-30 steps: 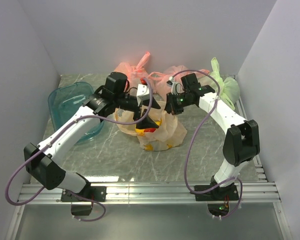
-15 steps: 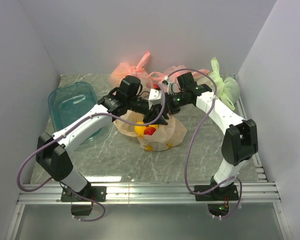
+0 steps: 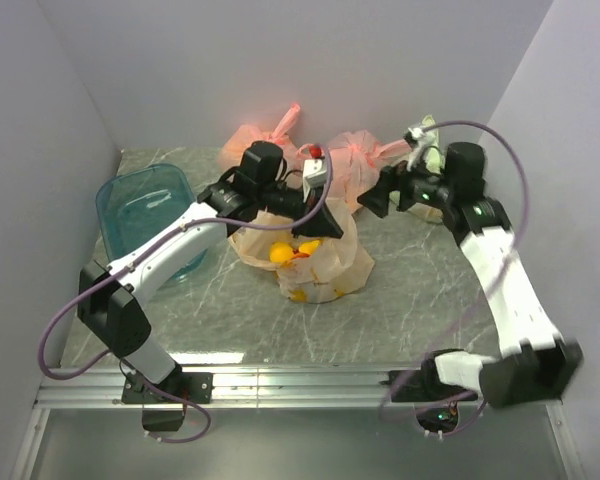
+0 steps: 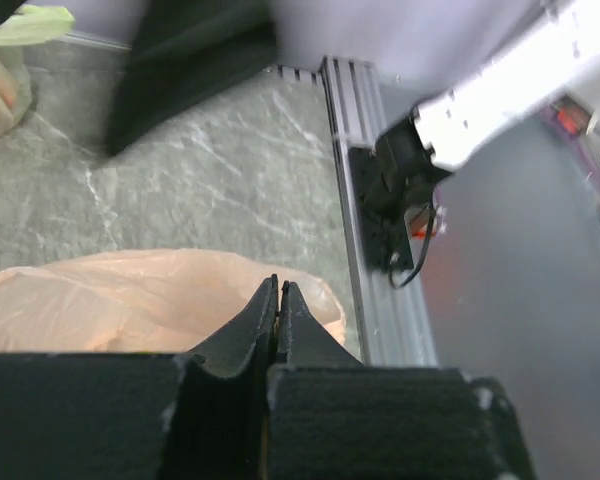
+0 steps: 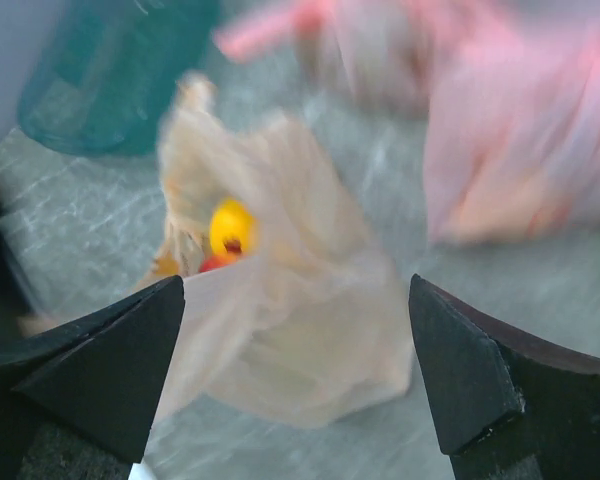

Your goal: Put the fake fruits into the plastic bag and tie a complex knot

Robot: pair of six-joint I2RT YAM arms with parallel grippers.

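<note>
the plastic bag (image 3: 342, 262) is seen in pale translucent peach — a yellow fruit (image 3: 279, 253) and a red fruit (image 3: 302, 257) are shown inside; the table (image 3: 410, 295) is veined grey-green, the tub (image 3: 130, 212) teal, the knotted bags (image 3: 255, 140) salmon pink

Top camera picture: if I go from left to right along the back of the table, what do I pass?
Teal tub → first pink knotted bag → second pink knotted bag → light green bag, mostly hidden.
</note>
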